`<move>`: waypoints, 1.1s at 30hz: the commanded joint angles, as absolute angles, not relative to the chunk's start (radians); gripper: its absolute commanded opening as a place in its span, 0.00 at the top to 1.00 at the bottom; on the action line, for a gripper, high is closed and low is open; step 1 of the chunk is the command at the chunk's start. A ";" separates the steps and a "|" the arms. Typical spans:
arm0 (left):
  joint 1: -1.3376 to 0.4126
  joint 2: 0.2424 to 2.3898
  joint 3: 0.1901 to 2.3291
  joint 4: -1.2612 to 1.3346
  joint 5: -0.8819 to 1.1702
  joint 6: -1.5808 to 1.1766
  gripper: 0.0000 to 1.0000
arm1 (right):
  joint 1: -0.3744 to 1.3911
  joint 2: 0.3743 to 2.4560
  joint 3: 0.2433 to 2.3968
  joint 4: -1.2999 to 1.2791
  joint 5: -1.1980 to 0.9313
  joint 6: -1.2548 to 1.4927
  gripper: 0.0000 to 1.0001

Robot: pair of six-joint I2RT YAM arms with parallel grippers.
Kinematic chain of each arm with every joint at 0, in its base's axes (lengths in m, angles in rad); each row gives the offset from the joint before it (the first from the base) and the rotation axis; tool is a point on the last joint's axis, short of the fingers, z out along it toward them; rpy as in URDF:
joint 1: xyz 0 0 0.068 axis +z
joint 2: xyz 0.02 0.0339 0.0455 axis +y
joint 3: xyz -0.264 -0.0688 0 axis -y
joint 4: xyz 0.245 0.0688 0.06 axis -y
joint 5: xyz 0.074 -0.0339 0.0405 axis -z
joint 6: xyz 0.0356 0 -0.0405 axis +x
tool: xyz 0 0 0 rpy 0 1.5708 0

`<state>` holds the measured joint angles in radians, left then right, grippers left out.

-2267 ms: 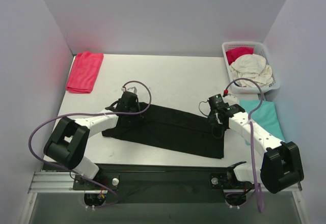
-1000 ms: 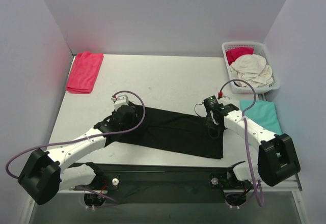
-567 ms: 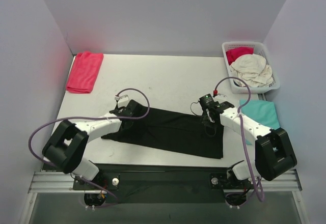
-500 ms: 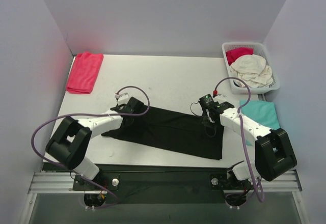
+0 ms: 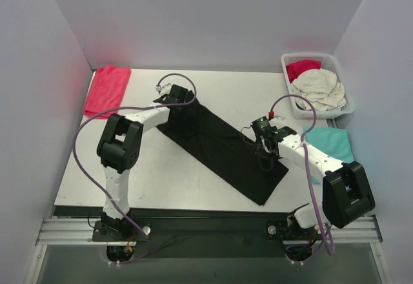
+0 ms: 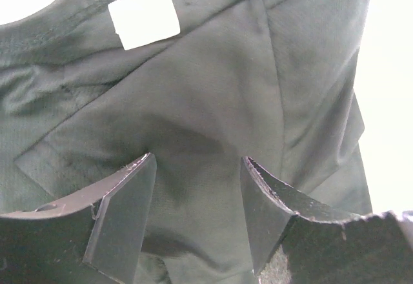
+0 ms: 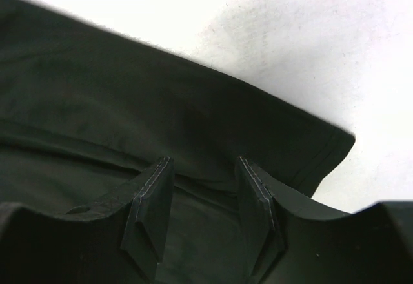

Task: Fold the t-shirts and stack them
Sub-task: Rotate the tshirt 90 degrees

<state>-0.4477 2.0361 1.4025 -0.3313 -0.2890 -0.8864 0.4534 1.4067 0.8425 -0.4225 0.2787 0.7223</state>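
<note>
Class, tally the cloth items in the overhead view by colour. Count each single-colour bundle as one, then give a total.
Black: 1, the black t-shirt spread on the table.
Teal: 1, the teal t-shirt at the right edge.
Cream: 1, the cream bundle in the basket.
Red: 2, the folded red cloth at far left and the red bundle in the basket.
Total: 5

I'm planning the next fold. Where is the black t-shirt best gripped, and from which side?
Probably its near hem end, pinched from above, coming from the near side of the table. The black t-shirt lies flat as a long diagonal strip, white neck label at the far end, so the hem end can fold over toward it.
</note>
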 commanded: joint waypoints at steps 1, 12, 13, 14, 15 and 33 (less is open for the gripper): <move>-0.417 2.181 1.601 -0.336 -0.166 -0.859 0.35 | 0.465 1.410 0.879 -0.448 0.288 0.695 0.57; -0.373 2.716 2.374 -0.136 0.468 -0.762 0.33 | 0.514 1.348 0.876 -0.451 0.276 0.632 0.57; -0.367 2.746 2.413 -0.079 0.516 -0.790 0.33 | 0.517 1.348 0.876 -0.449 0.276 0.629 0.57; -0.362 2.770 2.427 -0.017 0.549 -0.828 0.31 | 0.520 1.347 0.876 -0.449 0.273 0.630 0.57; -0.350 2.792 2.407 0.170 0.602 -0.909 0.31 | 0.525 1.344 0.876 -0.451 0.270 0.632 0.57; -0.293 2.245 1.636 0.944 0.709 -1.038 0.32 | 0.538 1.304 0.850 -0.443 0.330 0.653 0.57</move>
